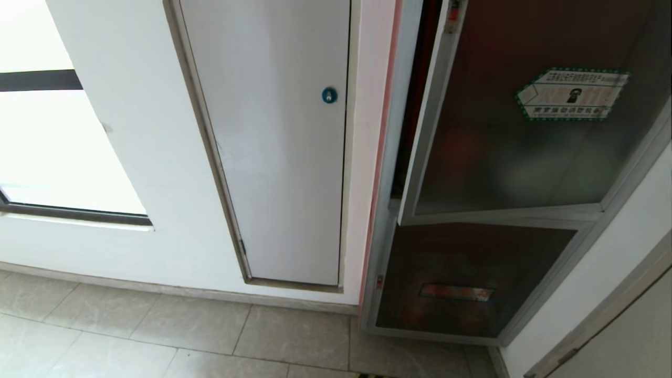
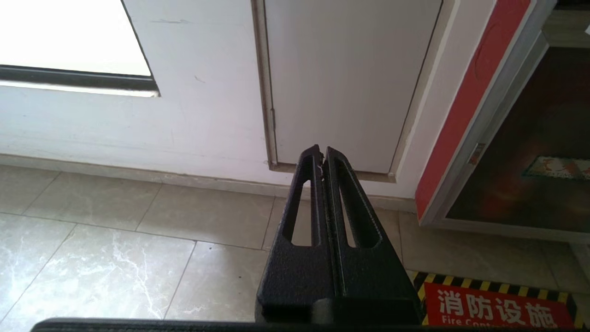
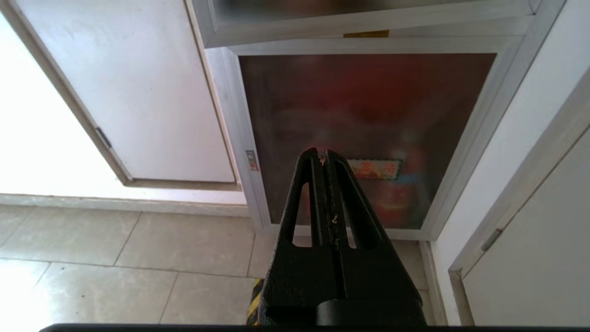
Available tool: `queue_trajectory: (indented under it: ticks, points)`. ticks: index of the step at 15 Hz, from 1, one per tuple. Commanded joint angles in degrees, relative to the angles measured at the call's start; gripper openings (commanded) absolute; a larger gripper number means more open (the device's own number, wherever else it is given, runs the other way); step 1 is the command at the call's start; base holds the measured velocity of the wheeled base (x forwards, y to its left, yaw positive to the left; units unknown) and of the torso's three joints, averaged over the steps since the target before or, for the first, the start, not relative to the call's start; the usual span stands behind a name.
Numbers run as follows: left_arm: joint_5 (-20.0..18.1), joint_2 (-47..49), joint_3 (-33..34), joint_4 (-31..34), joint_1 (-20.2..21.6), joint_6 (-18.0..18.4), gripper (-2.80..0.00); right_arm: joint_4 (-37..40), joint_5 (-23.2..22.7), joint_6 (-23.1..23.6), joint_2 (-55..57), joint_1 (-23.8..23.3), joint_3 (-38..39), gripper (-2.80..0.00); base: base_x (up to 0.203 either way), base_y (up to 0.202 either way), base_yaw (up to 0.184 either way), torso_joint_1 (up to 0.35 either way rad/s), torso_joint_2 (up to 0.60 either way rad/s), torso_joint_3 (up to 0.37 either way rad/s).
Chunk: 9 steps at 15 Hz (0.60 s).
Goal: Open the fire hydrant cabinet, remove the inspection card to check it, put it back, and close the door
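1. Head view: I count one cabinet (image 1: 391, 157), its silver frame running from 12 o'clock down toward 5 o'clock on the right half. It carries one door (image 1: 525, 142) of dark glass, standing slightly ajar, so a thin dark gap shows along its left edge. One hexagonal sticker (image 1: 572, 94) sits on it at 2 o'clock. Below the door is one lower glass panel (image 1: 467, 278) with one reddish label (image 1: 455, 292). At centre is one white panel (image 1: 273, 136) with one blue lock (image 1: 329, 95). One window (image 1: 52, 147) lies at 9 o'clock. The tiled floor (image 1: 157, 331) spans 6 to 8 o'clock. I see no card here; the tinted glass hides the inside. Neither of my claws shows.

2. Left wrist view: my left claw (image 2: 321, 152) has its two fingers pressed together, pinching nothing, over bare floor tiles short of the white panel's bottom edge. The cabinet's red side (image 2: 465, 115) is at 3 o'clock, one floor sign (image 2: 495, 309) at 5 o'clock.

3. Right wrist view: my right claw (image 3: 322, 154) is likewise pressed together and empty, pointing at the lower panel with clear air between. The door's bottom rail (image 3: 368, 27) is at 12 o'clock, a white wall edge (image 3: 502, 152) at 3 o'clock.
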State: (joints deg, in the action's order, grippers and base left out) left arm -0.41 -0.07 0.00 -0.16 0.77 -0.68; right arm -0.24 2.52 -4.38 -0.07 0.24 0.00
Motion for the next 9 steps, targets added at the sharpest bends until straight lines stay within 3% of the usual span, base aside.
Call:
queue_trajectory:
  ticks: [1,9]
  points:
    - [0.0,0.1,0.0,0.0,0.0,-0.1,-2.8,0.0,0.0,0.1,0.1,0.0,0.0,-2.8,0.196,0.0,0.0,0.007,0.0,0.002]
    - [0.2,0.1,0.1,0.0,0.0,-0.4,-2.8,0.0,-0.1,0.2,0.1,0.0,0.0,-2.8,0.194,0.0,0.0,0.003,0.0,0.003]
